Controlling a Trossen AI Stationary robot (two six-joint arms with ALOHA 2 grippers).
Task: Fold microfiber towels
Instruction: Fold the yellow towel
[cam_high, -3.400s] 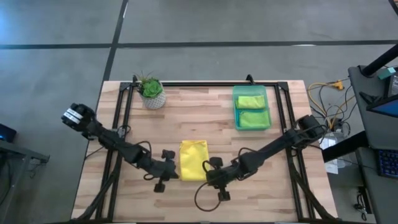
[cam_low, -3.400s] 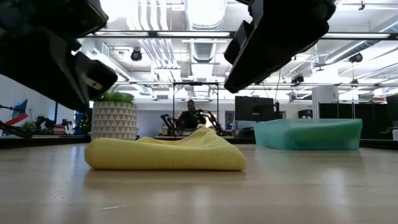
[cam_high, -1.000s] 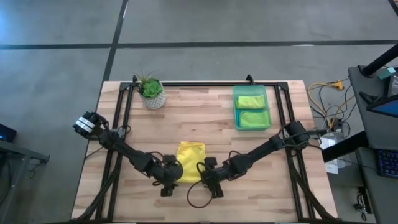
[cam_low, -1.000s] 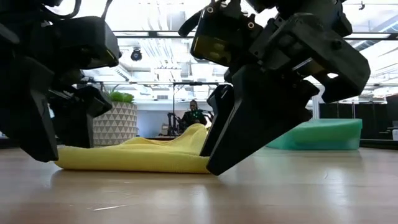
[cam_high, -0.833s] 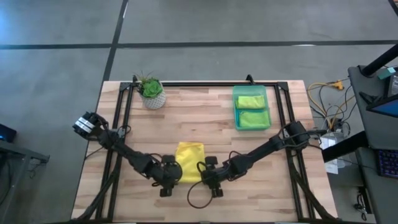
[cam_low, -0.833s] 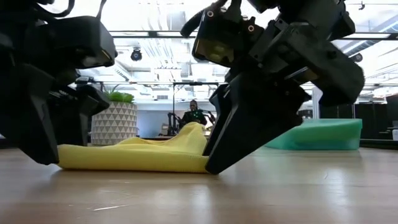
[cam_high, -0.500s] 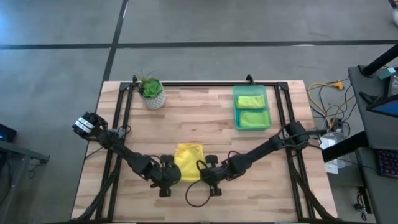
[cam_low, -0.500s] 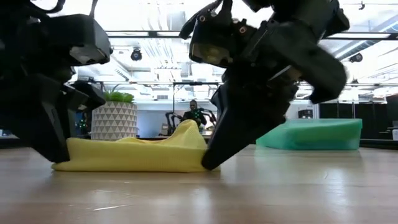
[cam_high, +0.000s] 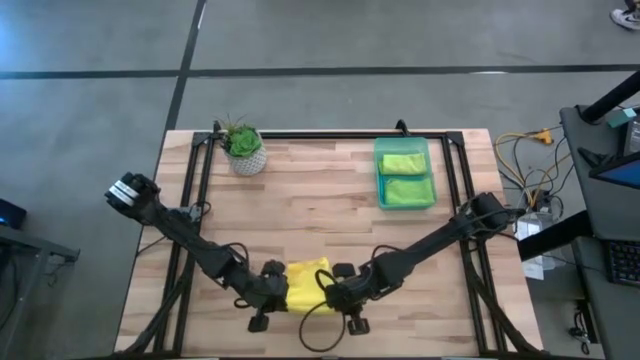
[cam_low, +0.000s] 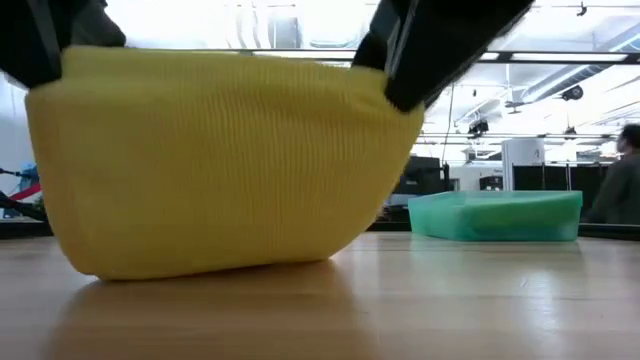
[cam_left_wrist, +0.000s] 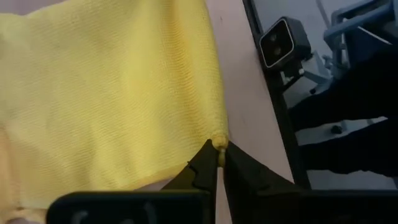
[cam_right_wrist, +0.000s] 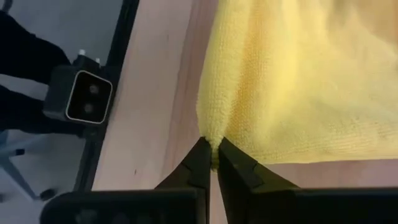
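Wooden table (cam_high: 300, 190), seen from above, with a dark frame along its edges. The two arms entered from the left and right edges and converged at the table's near edge, toward 6 o'clock.

Translucent green bin (cam_high: 405, 173), at about 1 o'clock on the table, held two folded lime green towels (cam_high: 404, 178), one behind the other. A small potted plant (cam_high: 243, 147) stood at about 11 o'clock.

Yellow towel (cam_high: 305, 283) lay at 6 o'clock, between the two pincers and well apart from the bin. In the low view it was raised along its upper edge (cam_low: 230, 160), hanging as a broad sheet whose lower edge met the table.

Left pincer (cam_high: 274, 291) was at the towel's 9 o'clock side. Its wrist view showed the fingers closed tightly on one corner of the yellow towel (cam_left_wrist: 219, 144).

Right pincer (cam_high: 330, 293) was at the towel's 3 o'clock side. Its fingers were likewise closed on a bunched corner of the cloth (cam_right_wrist: 212, 149), as its wrist view showed.

A person (cam_low: 612, 185) stood in the room beyond the table, at the right edge of the low view.
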